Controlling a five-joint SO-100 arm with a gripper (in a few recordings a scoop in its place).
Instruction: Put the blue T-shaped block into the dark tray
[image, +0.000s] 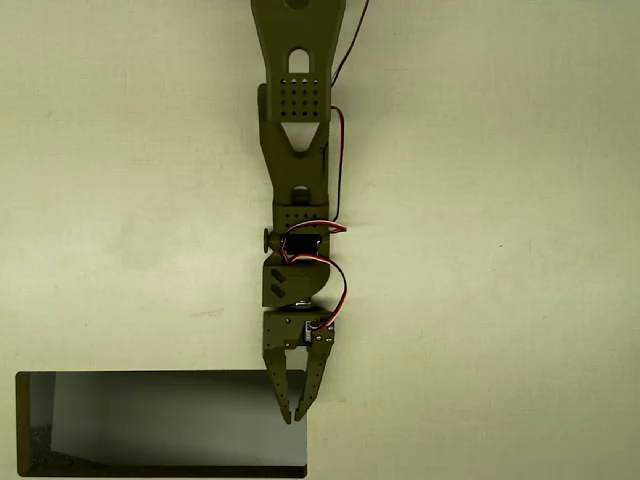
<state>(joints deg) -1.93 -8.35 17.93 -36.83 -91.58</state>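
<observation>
In the overhead view my gripper (294, 413) points toward the bottom of the picture and sits over the upper right corner of the dark tray (160, 375), its two olive fingers (314, 385) converging to tips that lie close together with only a thin wedge of gap between them. Nothing blue shows between them, and from straight above I cannot tell whether they are clenched on anything; I cannot make out the blue T-shaped block. The tray lies at the lower left, its thin black rim framing a glossy grey floor, cut off by the picture's bottom edge. Behind the gripper my arm (297, 160) runs straight up the middle, red and black wires (340, 170) along its right side, over the pale worktop (500, 250).
</observation>
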